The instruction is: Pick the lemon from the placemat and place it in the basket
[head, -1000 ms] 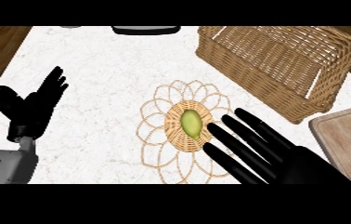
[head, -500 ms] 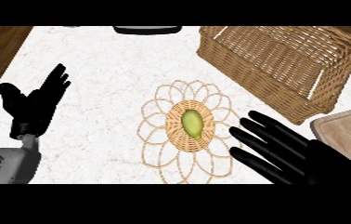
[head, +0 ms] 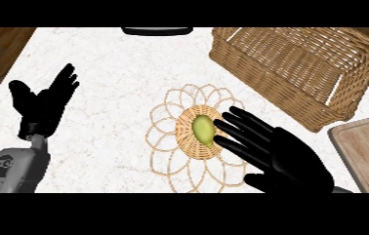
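**On the placemat: lemon not yet grasped, right hand alongside**

At the centre of the woven placemat [head: 167, 142] lies the lemon [head: 203, 129], yellow-green, long axis running roughly up and down the view. The placemat has a dense round middle and a ring of open looped petals, and it rests on the white speckled counter [head: 115, 68].

Up and to the right, well apart from the lemon, stands the wicker basket [head: 288, 68], rectangular, its near corner close to the placemat's outer loops. A wooden board [head: 355, 148] shows at the right edge, just below the basket. A dark object [head: 157, 30] sits at the counter's far edge, only partly in view.

Right hand [head: 284, 156]: fingers straight and spread, pointing up-left, tips over the placemat's centre just beside the lemon's right side; contact cannot be told. It holds nothing.

Left hand [head: 45, 105]: open, fingers up, resting near the left edge, well apart from the placemat.
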`<state>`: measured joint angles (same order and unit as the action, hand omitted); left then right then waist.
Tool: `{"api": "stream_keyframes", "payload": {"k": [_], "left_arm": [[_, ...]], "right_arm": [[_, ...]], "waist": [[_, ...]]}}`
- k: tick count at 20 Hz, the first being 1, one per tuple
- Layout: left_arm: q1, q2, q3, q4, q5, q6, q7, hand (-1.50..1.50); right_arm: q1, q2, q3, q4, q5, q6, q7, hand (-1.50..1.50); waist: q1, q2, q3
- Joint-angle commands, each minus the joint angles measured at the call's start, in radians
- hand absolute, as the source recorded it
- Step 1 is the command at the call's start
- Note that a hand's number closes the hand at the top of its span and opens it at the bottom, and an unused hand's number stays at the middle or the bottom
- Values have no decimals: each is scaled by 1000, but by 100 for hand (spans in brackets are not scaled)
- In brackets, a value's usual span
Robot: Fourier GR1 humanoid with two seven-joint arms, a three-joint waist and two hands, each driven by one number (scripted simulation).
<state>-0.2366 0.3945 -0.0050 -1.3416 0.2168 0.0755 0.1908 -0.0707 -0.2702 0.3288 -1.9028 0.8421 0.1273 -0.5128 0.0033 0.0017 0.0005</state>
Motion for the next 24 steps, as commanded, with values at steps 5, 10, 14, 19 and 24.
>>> {"api": "stream_keyframes", "payload": {"k": [5, 10, 14, 19, 24], "left_arm": [[72, -41, 14, -81, -38, 3, 9, 0], [63, -54, 24, -68, -44, -26, 4, 0], [30, -51, 45, -52, -68, -23, 15, 0], [79, -61, 80, -65, -78, -72, 0, 0], [32, -62, 115, -33, -90, -90, 12, 0]], "right_arm": [[-77, 165, 50, 248, 60, -111, -43, -150], [-162, 180, 34, 390, 144, -111, -5, -150], [-225, 200, -10, 572, 188, -204, -60, -150], [-184, 232, 17, 565, 241, -234, -60, -150], [-119, 175, 1, 412, 198, -113, -88, -150]], "waist": [[2, -2, 0], [3, -1, 0], [2, 0, 0], [-1, -2, 0], [-5, -3, -1]]}}
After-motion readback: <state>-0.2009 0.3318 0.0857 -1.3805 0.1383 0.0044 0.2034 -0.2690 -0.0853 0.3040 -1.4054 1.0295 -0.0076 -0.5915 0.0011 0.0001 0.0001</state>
